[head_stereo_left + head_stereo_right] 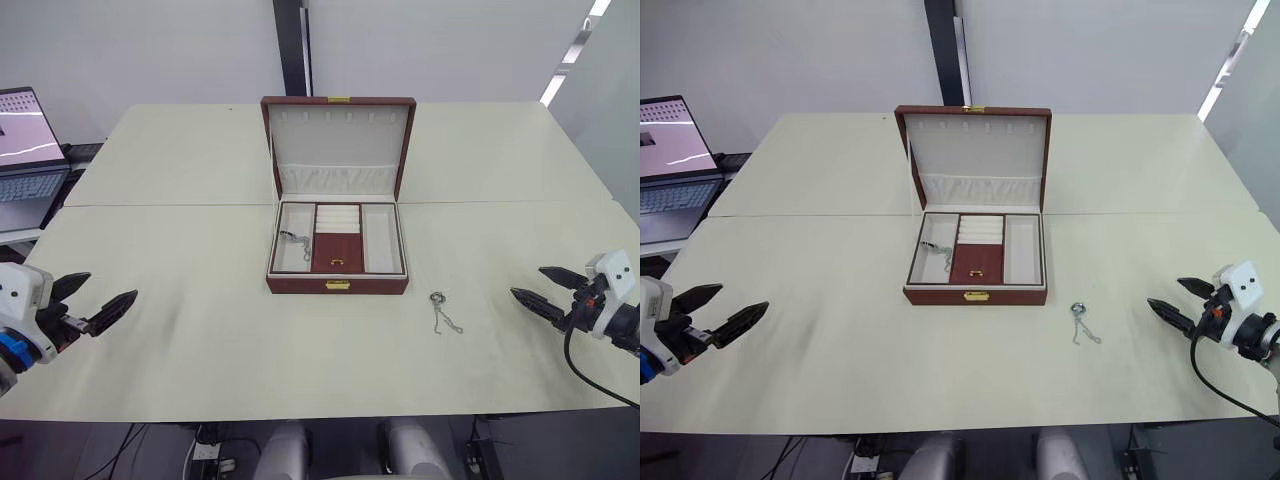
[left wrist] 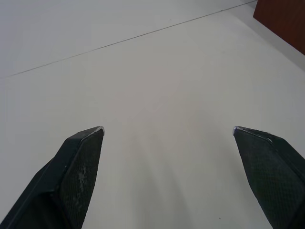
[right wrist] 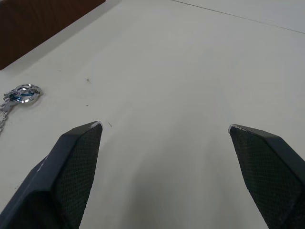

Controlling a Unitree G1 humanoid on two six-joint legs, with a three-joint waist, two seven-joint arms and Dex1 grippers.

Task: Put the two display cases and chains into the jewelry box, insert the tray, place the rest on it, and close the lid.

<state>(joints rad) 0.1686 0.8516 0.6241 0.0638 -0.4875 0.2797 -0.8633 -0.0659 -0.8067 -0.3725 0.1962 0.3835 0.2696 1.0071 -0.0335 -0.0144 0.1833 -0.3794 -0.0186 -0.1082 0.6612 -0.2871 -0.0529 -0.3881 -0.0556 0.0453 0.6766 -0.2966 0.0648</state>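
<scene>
The jewelry box (image 1: pixel 300 285) stands open at the table's middle, its lid (image 1: pixel 338 140) upright behind it. The tray (image 1: pixel 382 240) sits inside the box, its brown centre section and gold pull showing. One silver chain (image 1: pixel 297 240) lies in the tray's left compartment. Another chain (image 1: pixel 443 315) with a round pendant (image 3: pixel 24 93) lies on the table to the right of the box. My left gripper (image 1: pixel 112 286) hovers open over the table's near left. My right gripper (image 1: pixel 527 281) is open at the near right, beyond the loose chain. The two display cases are out of view.
A laptop (image 1: pixel 25 150) stands open off the table's far left edge. A seam crosses the cream table (image 1: pixel 180 205) just behind the box's base. A corner of the box's wall shows in both wrist views (image 2: pixel 286 19) (image 3: pixel 38 24).
</scene>
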